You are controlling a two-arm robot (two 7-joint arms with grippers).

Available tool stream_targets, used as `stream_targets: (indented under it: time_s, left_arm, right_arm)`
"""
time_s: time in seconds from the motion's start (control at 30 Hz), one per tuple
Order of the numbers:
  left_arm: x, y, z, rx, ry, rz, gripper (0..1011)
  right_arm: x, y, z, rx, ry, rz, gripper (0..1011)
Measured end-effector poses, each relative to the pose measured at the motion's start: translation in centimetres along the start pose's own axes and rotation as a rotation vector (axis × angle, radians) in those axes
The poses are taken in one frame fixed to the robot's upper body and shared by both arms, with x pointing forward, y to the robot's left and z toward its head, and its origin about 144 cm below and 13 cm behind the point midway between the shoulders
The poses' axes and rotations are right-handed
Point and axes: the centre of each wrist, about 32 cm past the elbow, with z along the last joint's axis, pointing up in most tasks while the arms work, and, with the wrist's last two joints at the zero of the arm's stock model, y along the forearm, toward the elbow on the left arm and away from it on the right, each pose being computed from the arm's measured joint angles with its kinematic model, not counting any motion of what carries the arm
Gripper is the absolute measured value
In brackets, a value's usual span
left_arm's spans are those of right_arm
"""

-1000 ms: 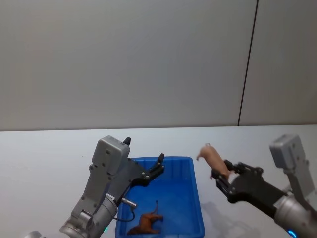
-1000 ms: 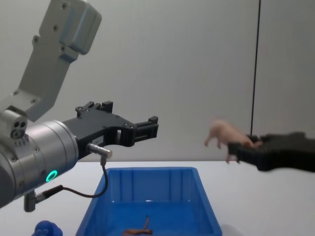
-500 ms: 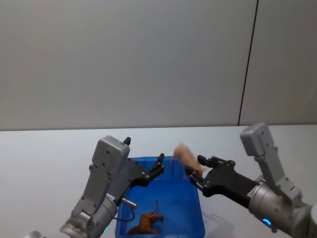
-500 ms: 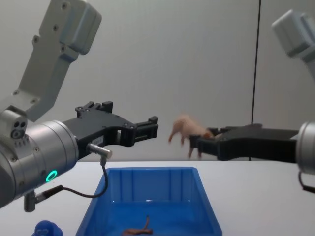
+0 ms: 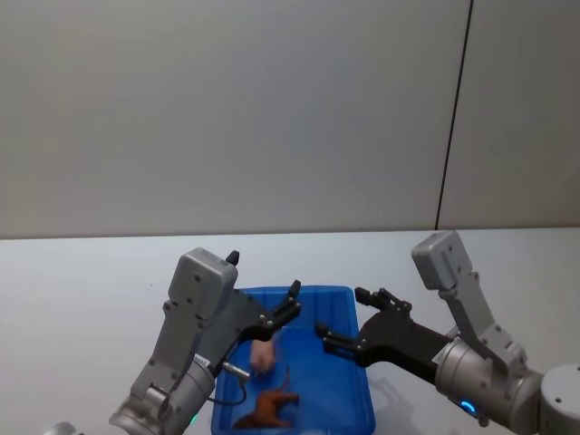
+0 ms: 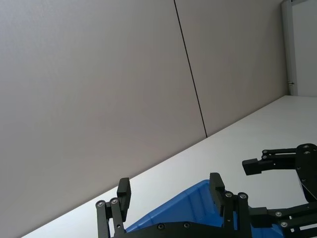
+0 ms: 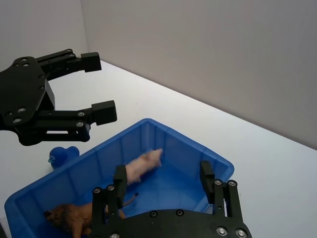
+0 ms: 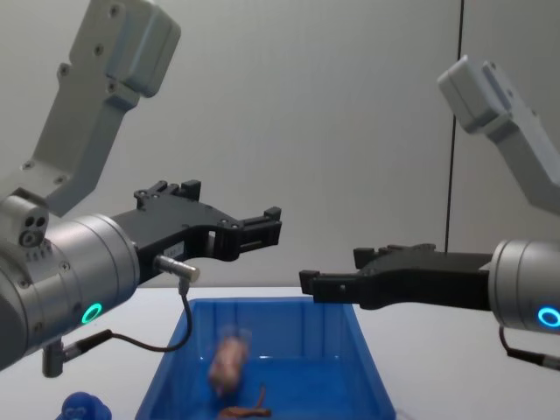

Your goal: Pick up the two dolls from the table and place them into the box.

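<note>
Noted pig (image 5: 264,354) blurred in mid-air inside box (image 5: 365,381), just above brown animal (image 5: 267,408), touching neither gripper. Could bounce off that animal or clip the left wall on landing. Seems tipped steeply, long axis roughly along box length; snout end unreadable. Found right gripper (image 5: 338,311) spread wide above box, left gripper (image 5: 294,299) likewise, close by.

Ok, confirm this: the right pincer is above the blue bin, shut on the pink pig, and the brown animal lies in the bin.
Not quite. The right pincer is open, not shut on the pink pig: the right wrist view shows it spread wide, with the pig loose beneath it inside the blue bin. The rest stands: the pincer is above the bin and the brown animal lies in it.
</note>
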Motion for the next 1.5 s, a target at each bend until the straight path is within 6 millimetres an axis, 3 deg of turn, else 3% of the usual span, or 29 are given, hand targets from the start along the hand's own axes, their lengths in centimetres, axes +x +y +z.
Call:
stream_targets:
  time_s: [0.2, 0.83, 1.2, 1.5]
  left_arm:
    - [0.0, 0.0, 0.0, 0.0, 0.0, 0.0, 1001]
    - [0.0, 0.0, 0.0, 0.0, 0.0, 0.0, 1001]
    - [0.4, 0.8, 0.0, 0.024, -0.014, 0.024, 1001]
    - [1.3, 2.8, -0.3, 0.09, -0.018, 0.075, 1001]
  right_arm:
    - [0.5, -0.6, -0.1, 0.011, -0.016, -0.012, 1001]
    - [2.1, -5.4, -1.3, 0.04, -0.051, -0.074, 1001]
    - [2.4, -6.6, -1.6, 0.043, -0.059, -0.087, 1001]
    - [2.5, -7.0, -1.7, 0.044, -0.062, -0.092, 1001]
